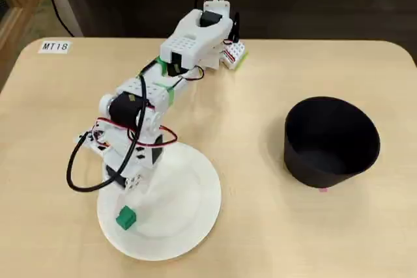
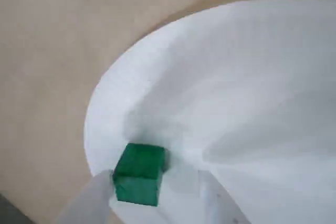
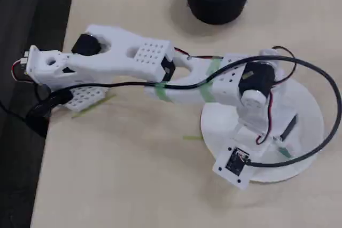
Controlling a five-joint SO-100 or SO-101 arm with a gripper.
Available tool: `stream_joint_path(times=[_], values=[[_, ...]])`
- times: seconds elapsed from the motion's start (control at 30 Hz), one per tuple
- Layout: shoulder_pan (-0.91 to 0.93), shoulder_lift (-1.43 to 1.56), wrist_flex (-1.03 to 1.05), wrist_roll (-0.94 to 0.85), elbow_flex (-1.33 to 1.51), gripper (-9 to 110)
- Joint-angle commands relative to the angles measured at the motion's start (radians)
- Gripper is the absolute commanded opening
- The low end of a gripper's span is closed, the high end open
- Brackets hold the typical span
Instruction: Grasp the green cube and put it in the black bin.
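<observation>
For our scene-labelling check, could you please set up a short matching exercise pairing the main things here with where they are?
Things:
1. green cube
2. black bin
3. white plate
4. gripper

Places:
A. empty, right of the plate in a fixed view
B. near the plate's rim
C. under the arm's wrist
D. fingers on either side of the cube, wrist view

Pairs: 1-B, 2-A, 3-C, 4-D

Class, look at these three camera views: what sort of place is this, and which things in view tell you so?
Probably a meeting room or lab used for robot practice: a pale wooden table bearing a label reading MT18, a small white arm clamped at its edge, and staged props: white plate, green cube, black bin.
</observation>
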Motion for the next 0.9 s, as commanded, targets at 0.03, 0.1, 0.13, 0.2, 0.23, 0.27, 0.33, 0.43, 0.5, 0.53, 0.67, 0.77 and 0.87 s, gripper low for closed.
stream_joint_path(times=[0.03,0.1,0.13,0.2,0.23,0.27,0.33,0.43,0.5,0.53,0.67,0.77,0.87], values=[[-0.006,0.008,-0.04,0.009,-0.041,13],[-0.006,0.008,-0.058,0.014,-0.041,7],[-0.006,0.008,-0.066,0.017,-0.041,4],[-0.006,0.008,-0.077,0.02,-0.044,0],[-0.006,0.008,-0.078,0.02,-0.046,0],[-0.006,0.008,-0.078,0.017,-0.046,0],[-0.008,0.008,-0.078,0.014,-0.046,0],[-0.008,0.008,-0.078,0.012,-0.051,0],[-0.008,0.008,-0.08,0.012,-0.055,0],[-0.008,0.008,-0.08,0.012,-0.06,0],[-0.009,0.009,-0.071,0.012,-0.094,0],[-0.015,0.026,-0.06,0.025,-0.101,0],[-0.028,0.06,-0.04,0.037,-0.103,0]])
